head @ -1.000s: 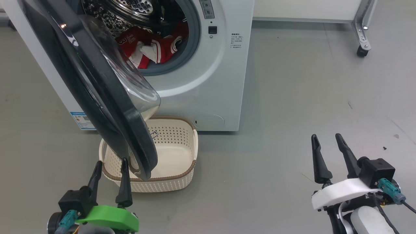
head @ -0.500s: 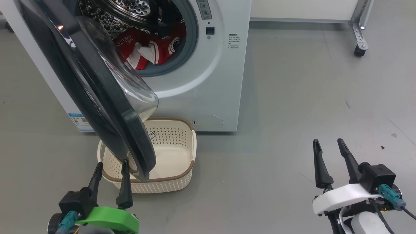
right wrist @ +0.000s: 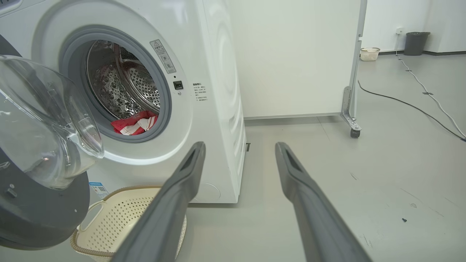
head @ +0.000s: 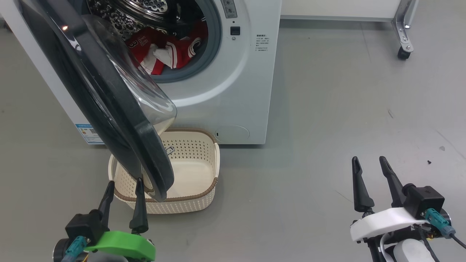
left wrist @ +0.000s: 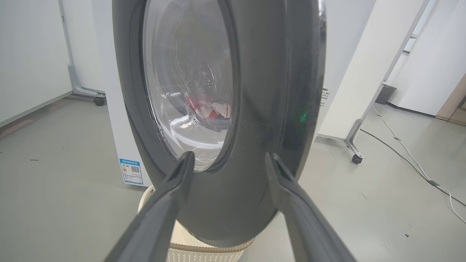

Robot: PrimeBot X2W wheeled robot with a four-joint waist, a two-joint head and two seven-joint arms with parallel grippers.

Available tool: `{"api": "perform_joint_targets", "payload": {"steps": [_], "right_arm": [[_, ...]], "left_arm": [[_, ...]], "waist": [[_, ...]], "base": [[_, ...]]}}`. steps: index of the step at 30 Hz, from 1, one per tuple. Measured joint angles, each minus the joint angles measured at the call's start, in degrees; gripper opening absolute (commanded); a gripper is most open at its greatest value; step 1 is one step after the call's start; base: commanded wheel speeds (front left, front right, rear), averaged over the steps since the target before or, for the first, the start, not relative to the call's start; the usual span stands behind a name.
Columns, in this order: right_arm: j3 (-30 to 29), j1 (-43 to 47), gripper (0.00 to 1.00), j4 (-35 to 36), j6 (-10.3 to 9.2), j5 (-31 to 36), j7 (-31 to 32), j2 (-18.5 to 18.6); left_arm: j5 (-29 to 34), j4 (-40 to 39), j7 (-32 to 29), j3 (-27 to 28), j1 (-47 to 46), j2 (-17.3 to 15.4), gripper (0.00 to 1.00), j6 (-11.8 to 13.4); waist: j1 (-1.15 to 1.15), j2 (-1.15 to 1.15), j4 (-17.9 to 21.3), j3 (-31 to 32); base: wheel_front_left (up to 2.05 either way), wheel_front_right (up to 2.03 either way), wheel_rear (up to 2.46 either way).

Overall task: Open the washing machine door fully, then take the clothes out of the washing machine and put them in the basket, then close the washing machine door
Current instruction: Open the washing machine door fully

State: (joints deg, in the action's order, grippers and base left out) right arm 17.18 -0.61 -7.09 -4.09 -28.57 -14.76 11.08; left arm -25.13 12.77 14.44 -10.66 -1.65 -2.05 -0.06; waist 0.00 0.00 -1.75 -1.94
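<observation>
The white washing machine (head: 233, 83) stands at the top left with its round black door (head: 109, 109) swung partly open, edge toward me. Red clothes (head: 165, 51) with white trim lie low in the steel drum (right wrist: 123, 91), and the clothes (right wrist: 134, 123) show again in the right wrist view. The cream basket (head: 202, 198) sits on the floor below the opening, half under the door. My left gripper (head: 123, 183) is open just in front of the door's lower edge (left wrist: 255, 203), apart from it. At the lower right my right gripper (head: 367, 161) is open over bare floor.
A white partition on a wheeled metal foot (head: 402, 51) stands behind the machine at the right. Cables (right wrist: 418, 98) run across the grey floor farther right, with a small basket (right wrist: 369, 53) and a dark bin (right wrist: 415, 43) far back.
The whole head view has shifted slightly, the machine and basket sliding up and left, so the camera moved. Both grippers stay open and sit slightly lower in the view.
</observation>
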Motion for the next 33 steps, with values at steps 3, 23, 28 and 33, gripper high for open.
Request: {"api": "perform_joint_targets", "payload": {"steps": [3,23,28,33], "right_arm": [[-0.3,0.1,1.00,0.0,0.49,0.1,0.0,-0.3],[-2.0,0.9,1.00,-0.5,2.03,1.6,0.0,-1.8],[-2.4,0.9,1.00,-0.7,2.52,2.3,0.0,-2.2],[-2.8,0.9,1.00,-1.0,2.94,3.0,0.0,-2.6]], "left_arm": [[0.0,0.0,0.0,0.0,0.0,0.0,1.00,0.0],[0.0,0.0,0.0,-0.2,0.0,0.0,0.00,-0.3],[0.1,-0.7,0.0,0.3,0.0,0.0,0.00,-0.3],[1.9,-3.3,0.0,1.8,-0.5,0.0,0.00,-0.8]], "waist": [[0.00,0.00,0.0,-0.1],[0.00,0.00,-0.3,-0.4],[0.00,0.00,-0.4,-0.3],[0.00,0.00,-0.5,-0.2]], "base": [[0.00,0.00,0.00],[0.00,0.00,0.00],[0.00,0.00,0.00],[0.00,0.00,0.00]]}}
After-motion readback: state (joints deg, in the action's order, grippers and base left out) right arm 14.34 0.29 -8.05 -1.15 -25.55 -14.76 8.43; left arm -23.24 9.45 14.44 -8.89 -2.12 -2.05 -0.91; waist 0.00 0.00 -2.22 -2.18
